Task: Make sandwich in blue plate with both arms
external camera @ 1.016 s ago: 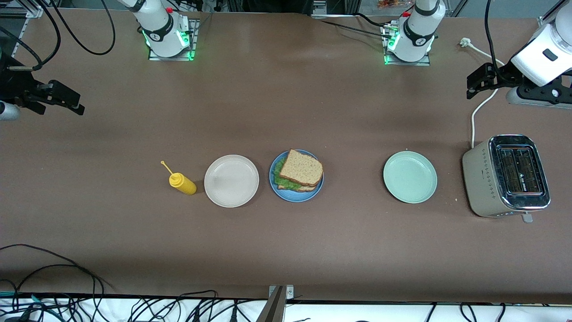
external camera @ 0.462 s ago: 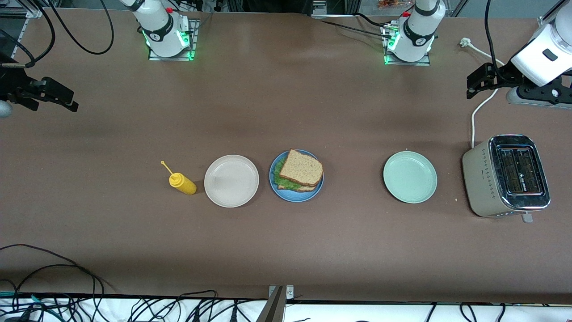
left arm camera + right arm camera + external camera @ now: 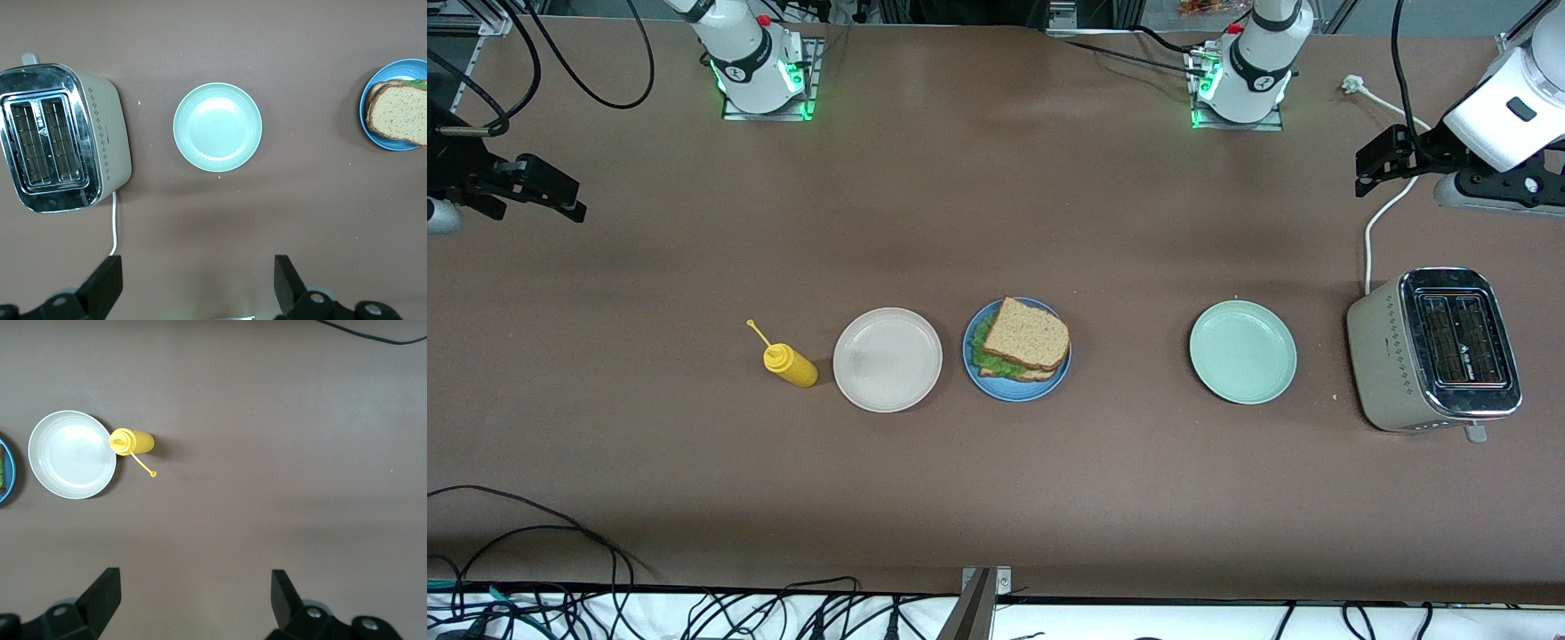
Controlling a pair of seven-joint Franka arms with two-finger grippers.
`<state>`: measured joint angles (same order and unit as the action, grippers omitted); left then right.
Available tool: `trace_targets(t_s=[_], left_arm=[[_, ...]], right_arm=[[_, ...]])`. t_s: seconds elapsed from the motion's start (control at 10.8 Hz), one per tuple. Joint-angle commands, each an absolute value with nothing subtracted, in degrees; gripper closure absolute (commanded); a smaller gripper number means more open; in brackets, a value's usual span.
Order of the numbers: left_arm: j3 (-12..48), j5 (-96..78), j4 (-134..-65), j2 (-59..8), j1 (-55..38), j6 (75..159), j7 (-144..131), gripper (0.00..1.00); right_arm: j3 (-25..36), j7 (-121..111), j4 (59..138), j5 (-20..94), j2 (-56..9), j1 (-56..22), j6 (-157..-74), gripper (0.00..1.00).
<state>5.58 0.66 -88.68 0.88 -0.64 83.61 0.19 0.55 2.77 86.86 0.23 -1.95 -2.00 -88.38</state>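
With both arms pulled back, the sandwich (image 3: 1021,345) sits finished on the blue plate (image 3: 996,388).
Left claw (image 3: 1375,169) and right claw (image 3: 551,191) hang spread, empty, over desk ends; any return sweep could knock the offset top slice.

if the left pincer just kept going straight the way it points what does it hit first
Probably bare table. The left pincer, open and empty, points down at brown surface between the toaster and the pale green plate, nearest the toaster's white cord. Nothing else seems to lie in its line, though depth is unclear.
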Motion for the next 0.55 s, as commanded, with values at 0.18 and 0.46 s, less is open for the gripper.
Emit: trace_targets(t_s=[0.18,0.46], left_arm=[[5.45,-0.44,-88.51,1.41,-0.62,82.88,-0.44,0.00],[5.45,-0.44,-88.51,1.41,-0.62,82.88,-0.44,0.00]], right_arm=[[0.09,4.22,86.92,-0.79,-1.41,-2.02,-87.72,0.00],[0.18,4.13,86.92,-0.88,-1.58,-1.93,-87.80,0.00]])
